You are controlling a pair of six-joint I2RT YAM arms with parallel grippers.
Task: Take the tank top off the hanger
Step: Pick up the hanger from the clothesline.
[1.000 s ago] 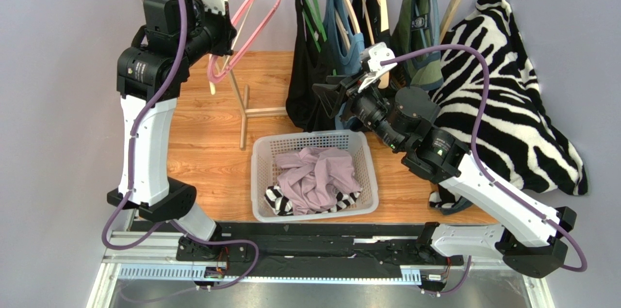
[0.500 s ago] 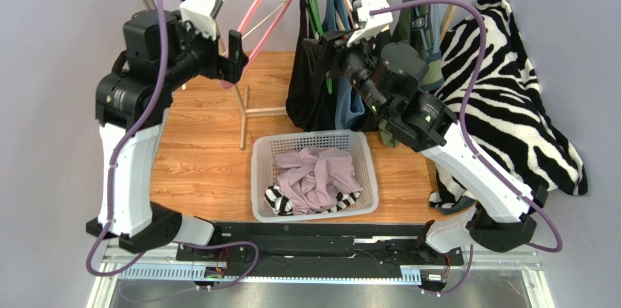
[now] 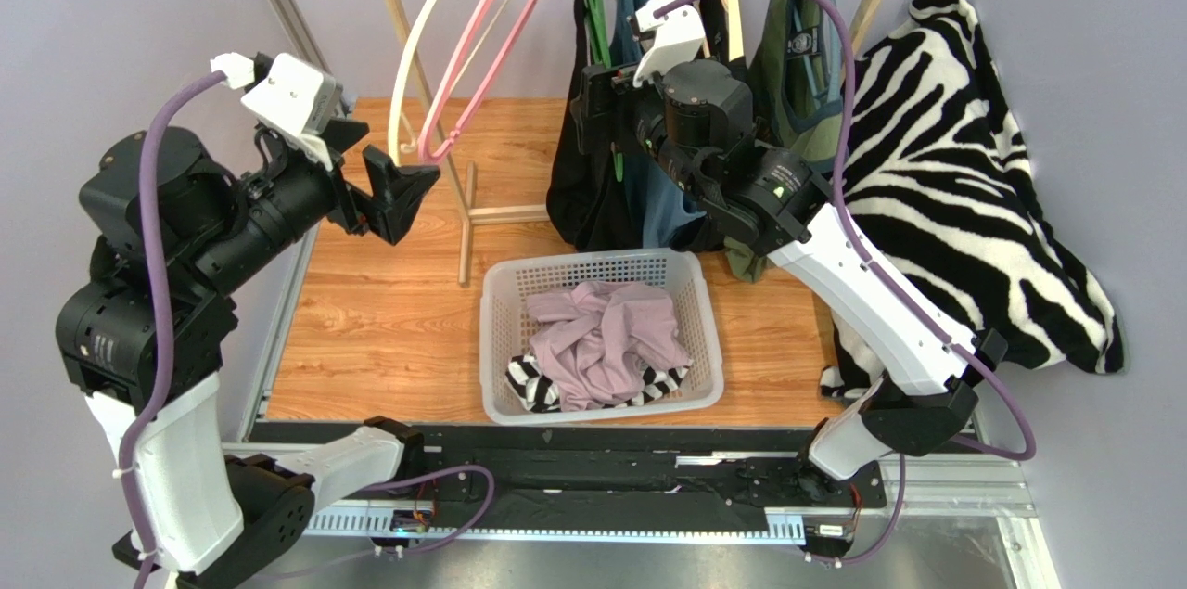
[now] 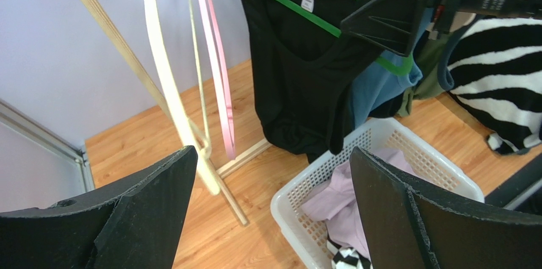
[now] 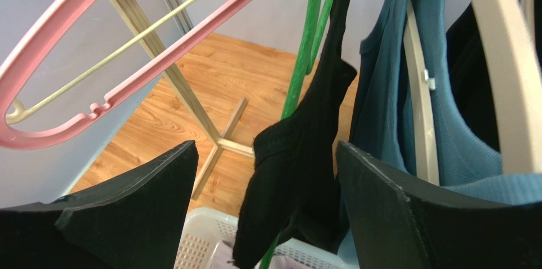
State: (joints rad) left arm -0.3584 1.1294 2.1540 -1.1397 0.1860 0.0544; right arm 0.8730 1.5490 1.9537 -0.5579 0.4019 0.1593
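Black left gripper hangs with fingers spread, nothing held, left of the rack. A second ago it was up at the rail by the pink hanger; it has since pulled back toward the front. Cream hanger and pink hanger hang bare on the rail, side by side. Next right is the black tank top, still hung on the green hanger, above the white basket holding a lilac garment. Right gripper, already at this height a second ago, has moved in to the tank top's upper part. Its fingers are apart. Blue tank top hangs just right of the black one on a cream hanger. Zebra-print fabric drapes far right.

In the top view the right gripper's fingers are lost against the black cloth. Left wrist view shows one of them in front of the tank top's shoulder. Right wrist view shows the tank top's edge in line with the gap between the fingers; cannot tell if it touches.
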